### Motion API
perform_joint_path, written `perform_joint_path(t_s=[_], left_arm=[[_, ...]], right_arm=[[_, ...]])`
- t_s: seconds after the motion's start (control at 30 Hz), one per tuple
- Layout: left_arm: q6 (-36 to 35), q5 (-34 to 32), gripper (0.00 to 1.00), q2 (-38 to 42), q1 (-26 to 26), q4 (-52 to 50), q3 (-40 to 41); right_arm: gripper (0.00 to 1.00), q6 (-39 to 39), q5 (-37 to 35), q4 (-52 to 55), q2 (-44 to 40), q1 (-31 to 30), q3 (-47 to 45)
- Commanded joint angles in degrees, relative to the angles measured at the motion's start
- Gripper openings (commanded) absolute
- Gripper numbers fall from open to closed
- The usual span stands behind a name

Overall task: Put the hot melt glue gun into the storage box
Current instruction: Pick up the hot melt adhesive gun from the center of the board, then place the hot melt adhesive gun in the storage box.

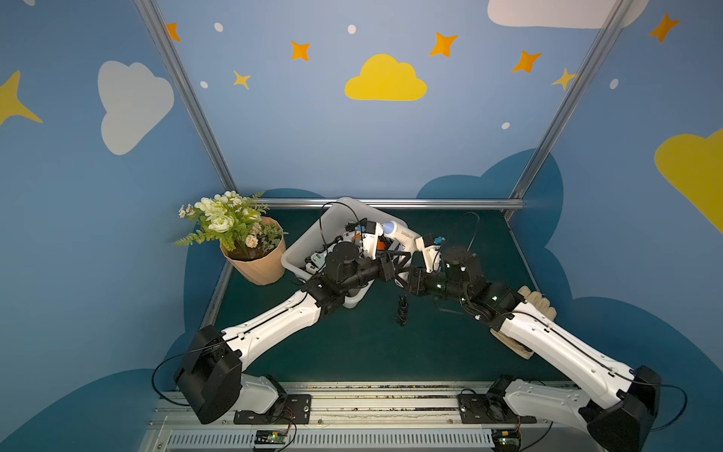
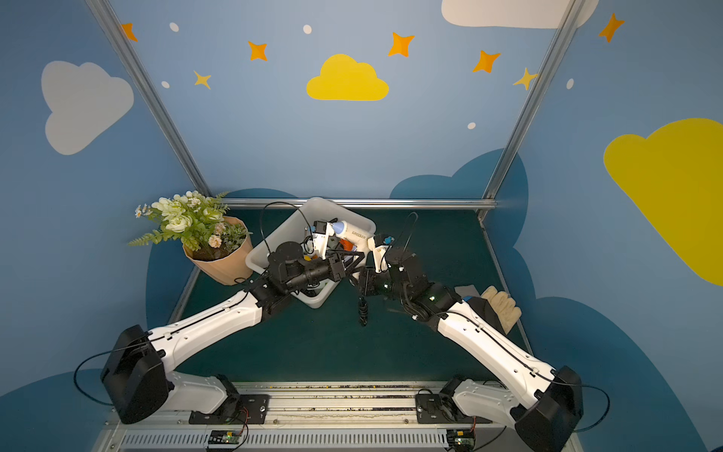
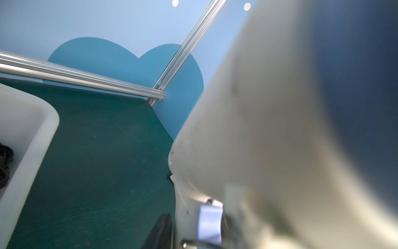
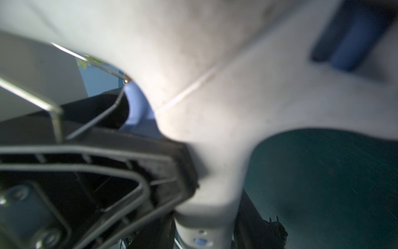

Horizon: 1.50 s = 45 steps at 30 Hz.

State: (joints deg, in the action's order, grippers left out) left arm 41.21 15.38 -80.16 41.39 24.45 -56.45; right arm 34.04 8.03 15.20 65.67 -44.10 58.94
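The hot melt glue gun (image 1: pixel 405 235) (image 2: pixel 358 235), white with a pale blue nozzle, hangs over the right rim of the white storage box (image 1: pixel 313 235) (image 2: pixel 281 238). My right gripper (image 1: pixel 412 272) (image 4: pixel 204 226) is shut on its handle (image 4: pixel 215 151). From the left, my left gripper (image 1: pixel 401 260) (image 2: pixel 352 261) is closing on the gun too; one of its black fingers (image 3: pixel 161 232) lies against the body (image 3: pixel 269 129). The gun's bundled black cord (image 1: pixel 401 313) dangles to the green mat in front of the box.
A tan flower pot (image 1: pixel 258 262) with white flowers stands touching the box's left side. Beige gloves (image 1: pixel 540 301) lie under my right arm. Small items and a black cable (image 1: pixel 324 223) sit in the box. A metal rail (image 1: pixel 391 203) bounds the back.
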Motion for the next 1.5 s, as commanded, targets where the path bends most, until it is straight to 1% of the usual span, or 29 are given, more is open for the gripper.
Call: perform_joint_path(t_s=[0.0,0.17,0.2,0.23,0.27,0.3,0.37,0.4,0.43,0.47,0.53,0.63,0.7,0.87,0.97,1.03,1.13,1.2,1.3,1.37,1.47], left_arm=[[1.45,2.12,0.26,-1.39,0.10,2.48,1.73],[2.55,1.44,0.05,-0.24,-0.17,5.26,3.75],[2.64,1.17,0.03,-0.03,-0.33,5.32,3.88],[2.77,1.02,0.03,0.24,-0.71,5.34,4.06],[3.11,1.05,0.03,0.35,-1.01,5.21,4.06],[3.64,1.11,0.03,0.51,-1.49,5.22,4.06],[4.54,1.68,0.03,0.84,-2.74,5.24,3.85],[4.81,2.05,0.03,0.83,-3.35,5.28,3.69],[4.97,2.47,0.03,1.02,-4.06,5.48,3.43],[5.08,2.89,0.03,1.21,-4.74,5.50,3.00],[5.12,3.26,0.03,1.60,-6.01,5.32,2.13],[4.35,3.82,0.03,2.24,-7.82,4.23,0.25],[3.65,4.45,0.03,2.55,-9.13,3.15,-1.34],[3.18,7.04,0.03,2.91,-13.00,1.84,-5.32],[2.84,9.41,0.03,2.56,-16.31,-0.38,-9.14],[2.90,13.19,0.03,1.57,-18.95,-2.66,-13.35],[3.48,18.63,0.03,-0.31,-22.98,-5.27,-19.22],[3.38,21.55,0.03,-1.54,-25.52,-7.18,-22.72],[1.09,24.54,0.03,-3.18,-28.84,-12.00,-27.44],[-0.92,25.04,0.03,-4.06,-30.36,-15.57,-29.66],[-2.22,25.26,0.03,-5.39,-32.09,-17.48,-30.56]], right_arm=[[0.00,-0.79,-0.38,-8.33,-1.94,-1.13,1.05],[0.00,0.62,-4.56,-8.39,-2.30,-1.16,0.64],[0.00,0.88,-5.22,-8.35,-2.37,-1.16,0.49],[0.02,1.06,-5.71,-8.42,-2.45,-1.13,0.33],[0.05,1.07,-6.08,-8.60,-2.48,-1.17,0.14],[0.10,0.94,-6.38,-8.66,-2.48,-1.17,0.00],[0.23,0.64,-6.70,-8.43,-2.48,-1.09,-0.09],[0.28,0.38,-6.83,-8.28,-2.48,-1.10,0.04],[0.35,0.04,-7.25,-7.97,-2.39,-1.16,0.08],[0.45,-0.20,-7.77,-7.60,-2.39,-1.12,0.27],[0.59,-0.66,-8.71,-7.30,-2.39,-1.17,0.21],[0.72,-1.17,-9.98,-6.84,-2.95,-1.16,0.03],[0.77,-1.59,-10.76,-6.26,-3.67,-1.11,-0.12],[0.85,-1.91,-13.32,-5.84,-6.30,-1.06,-1.44],[0.88,-2.23,-15.07,-4.70,-8.23,-1.07,-2.19],[0.91,-2.27,-16.68,-3.53,-9.77,-1.05,-3.00],[0.98,-2.24,-18.72,-2.67,-12.22,-1.08,-4.87],[0.98,-2.10,-19.98,-2.29,-13.86,-1.07,-6.31],[0.98,-1.43,-22.12,-0.60,-15.92,-1.08,-7.72],[0.98,-1.26,-22.63,0.06,-16.90,-1.08,-8.37],[0.98,-0.76,-23.30,0.83,-17.81,-1.01,-9.00]])
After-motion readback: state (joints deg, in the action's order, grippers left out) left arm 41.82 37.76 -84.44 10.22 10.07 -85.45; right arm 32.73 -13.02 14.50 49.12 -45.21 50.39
